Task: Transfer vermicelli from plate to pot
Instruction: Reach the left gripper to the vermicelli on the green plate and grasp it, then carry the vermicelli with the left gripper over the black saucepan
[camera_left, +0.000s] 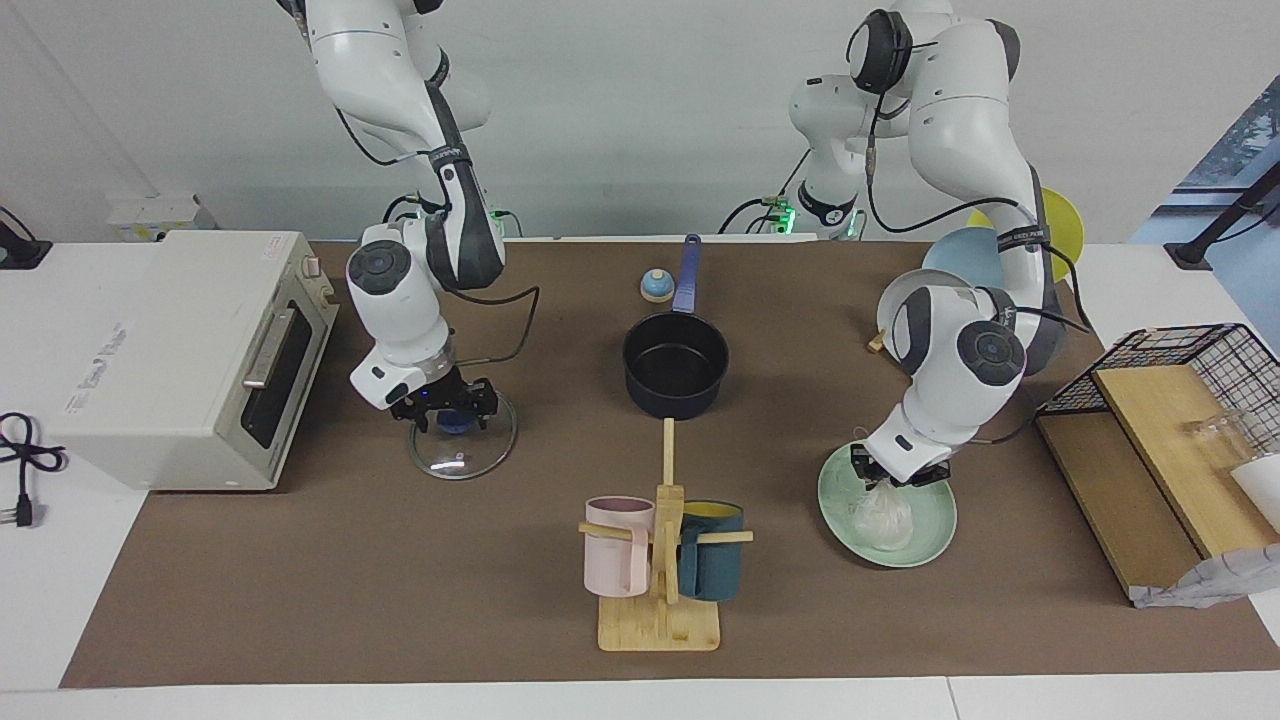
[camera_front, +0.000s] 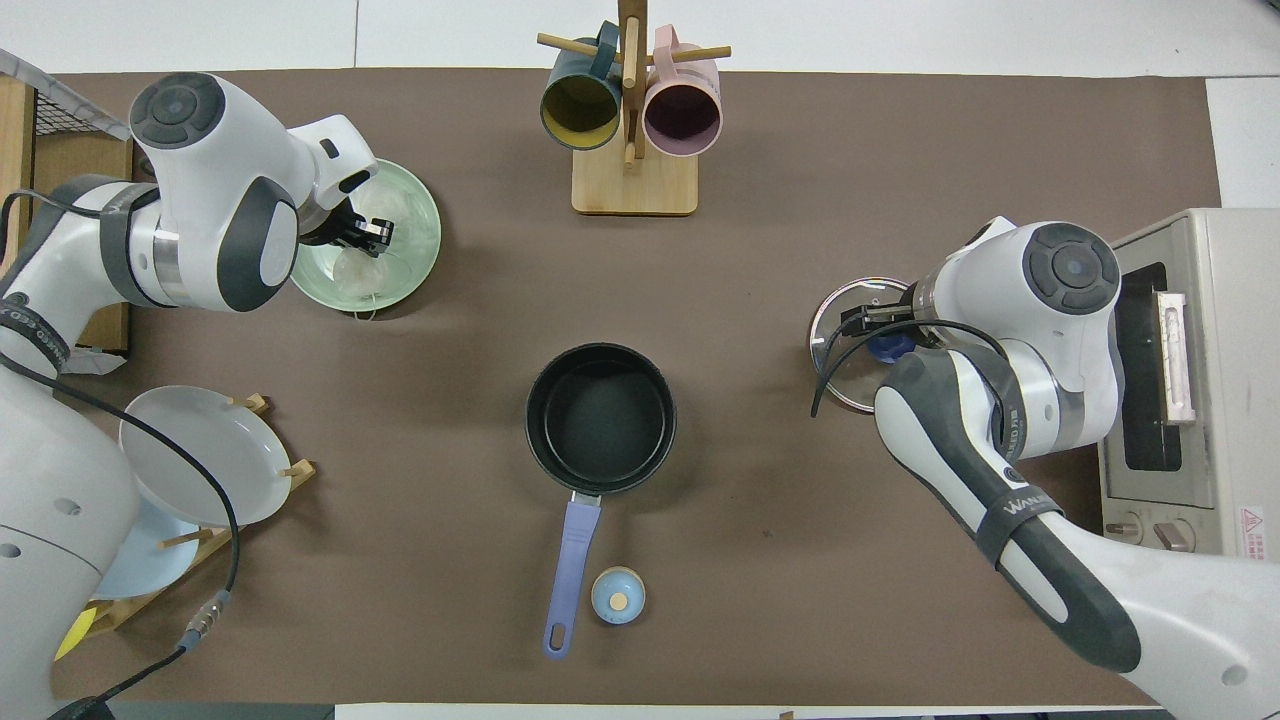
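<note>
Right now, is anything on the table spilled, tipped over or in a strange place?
Nothing spilled or tipped. The pot stands upright and empty; its glass lid lies flat near the oven, under the right pincer. The vermicelli sits on the plate under the left pincer.

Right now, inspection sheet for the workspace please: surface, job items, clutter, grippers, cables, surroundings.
Surface: brown mat over a white table.
Job's things: vermicelli on the mint-green plate; pot open, nothing seen inside.
Clutter: glass lid, mug tree with a pink and a teal mug, small blue object beside the pot's handle.
Grippers: left gripper down at the vermicelli; right gripper at the lid's knob.
Cables: black cable looping off the right arm; power cord by the toaster oven.
Surroundings: toaster oven, plate rack, wire basket.
</note>
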